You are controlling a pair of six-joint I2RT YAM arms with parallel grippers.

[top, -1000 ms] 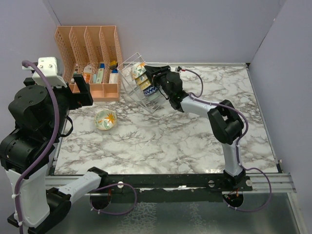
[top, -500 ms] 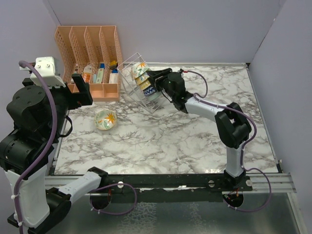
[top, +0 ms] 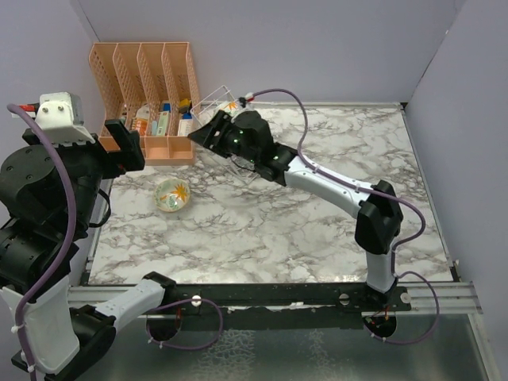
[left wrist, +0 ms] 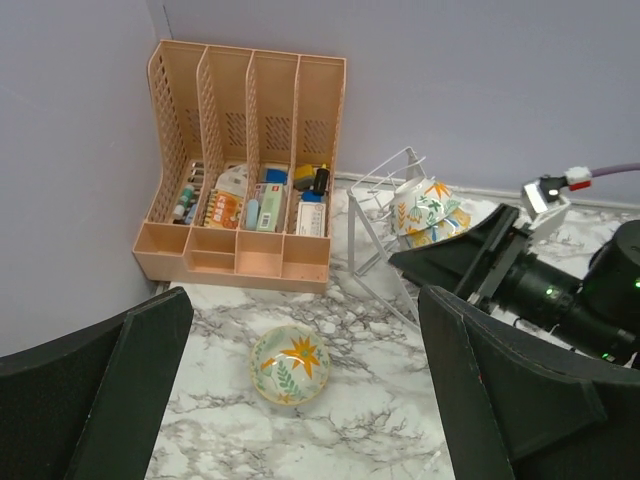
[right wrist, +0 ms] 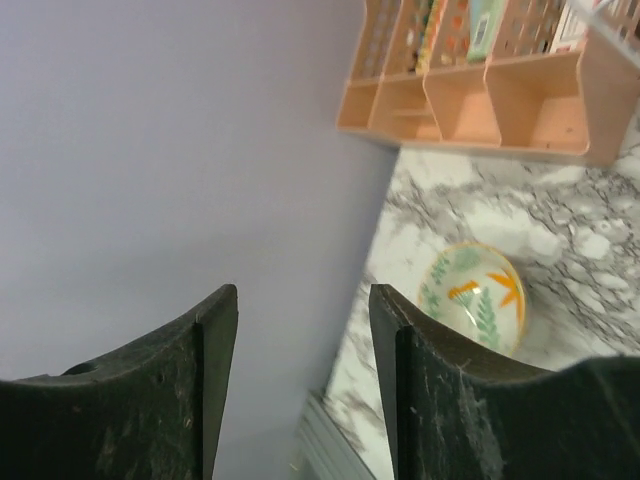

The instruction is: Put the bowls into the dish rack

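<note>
Since a second ago our right gripper has drawn back from the stacked bowls and swung left across the dish rack, and its jaws now stand apart and empty. Those bowls sit in the rack at the far side, right of the orange organizer. One patterned bowl lies alone on the marble table, near-left of the rack. Our left gripper hangs wide apart, holding nothing.

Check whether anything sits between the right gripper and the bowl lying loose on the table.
Nothing visible does. The right gripper, jaws open and empty, looks down at the bowl across bare marble table. The orange organizer stands farther back, off that line.
</note>
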